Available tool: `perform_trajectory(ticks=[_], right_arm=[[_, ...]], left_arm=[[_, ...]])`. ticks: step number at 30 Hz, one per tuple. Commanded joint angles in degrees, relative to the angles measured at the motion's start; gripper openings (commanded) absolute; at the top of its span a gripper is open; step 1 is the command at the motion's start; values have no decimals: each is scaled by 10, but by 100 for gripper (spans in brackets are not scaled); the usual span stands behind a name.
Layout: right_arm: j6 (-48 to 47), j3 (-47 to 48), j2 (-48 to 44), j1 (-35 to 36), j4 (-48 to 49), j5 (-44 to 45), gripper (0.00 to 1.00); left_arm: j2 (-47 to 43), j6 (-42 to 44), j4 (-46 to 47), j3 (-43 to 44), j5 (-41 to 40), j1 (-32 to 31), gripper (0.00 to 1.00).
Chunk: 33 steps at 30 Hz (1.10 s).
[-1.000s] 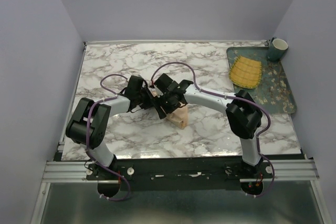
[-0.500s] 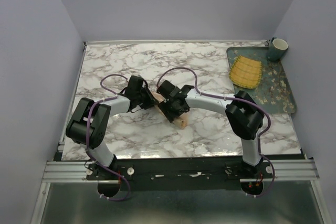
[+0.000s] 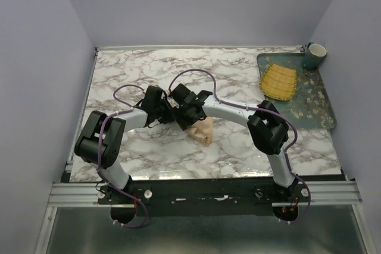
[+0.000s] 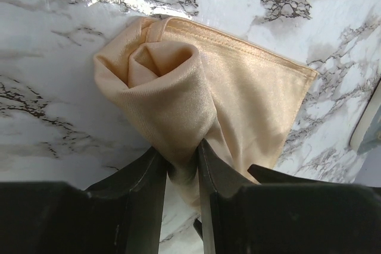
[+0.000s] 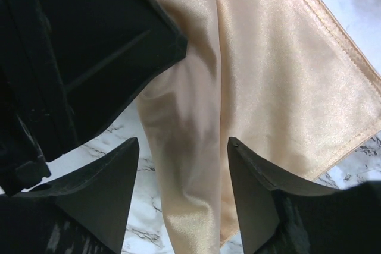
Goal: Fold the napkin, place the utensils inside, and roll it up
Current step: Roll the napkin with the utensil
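plain lilac walls (image 3: pixel 36 57) close in the marble tabletop (image 3: pixel 238 147). a patterned tray (image 3: pixel 324 111) bears a yellow checked cloth (image 3: pixel 278 81). well left of the tray lies the peach napkin (image 3: pixel 203 130), loosely rolled; a mug (image 3: pixel 314 56) stands at the tray's far corner. left gripper (image 4: pixel 178 150) pinches the napkin's rolled fold; right gripper (image 5: pixel 183 144) gapes astride it, gripping nothing (from above, both hide the napkin's left end).

On your marble table (image 3: pixel 149 153), look toward two o'clock and you'll find a blue-green patterned tray (image 3: pixel 318 108) at the right edge, a yellow checked cloth (image 3: pixel 278 81) lying on its far-left part and a dark green mug (image 3: pixel 314 56) upright at its one o'clock corner.
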Motion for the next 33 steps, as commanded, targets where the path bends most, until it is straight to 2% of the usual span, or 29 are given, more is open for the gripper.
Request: perform_trajectory(ticks=[1, 5, 9, 18, 19, 20, 23, 25, 26, 28, 31, 33], right_arm=[[7, 7, 17, 4, 6, 2, 66], [23, -14, 21, 4, 21, -15, 63], [35, -40, 21, 2, 47, -34, 54], [31, -82, 18, -9, 75, -28, 53], [32, -87, 20, -10, 79, -25, 50], [31, -92, 20, -13, 81, -23, 41], [27, -105, 19, -19, 92, -5, 26], [25, -115, 16, -21, 101, 1, 22], [25, -119, 11, -25, 106, -2, 15], [25, -139, 1, -30, 124, -13, 12], [23, -171, -33, -43, 174, -54, 10], [28, -209, -52, -66, 221, -143, 9]], left_arm=[[1, -2, -23, -2, 1, -2, 34], [3, -7, -18, -5, 6, -3, 34], [-2, -8, -20, -6, 5, -1, 34], [-9, -11, -21, -10, 7, -1, 35], [-10, -11, -20, -10, 7, 0, 34], [-12, -11, -20, -11, 7, 0, 35], [-18, -10, -18, -14, 6, 2, 36], [-22, -9, -18, -19, 6, 4, 38], [-26, -9, -16, -20, 5, 7, 40], [-33, -9, -14, -25, 7, 11, 41], [-50, -2, -20, -32, 5, 21, 50], [-78, 9, -32, -30, -12, 22, 60]])
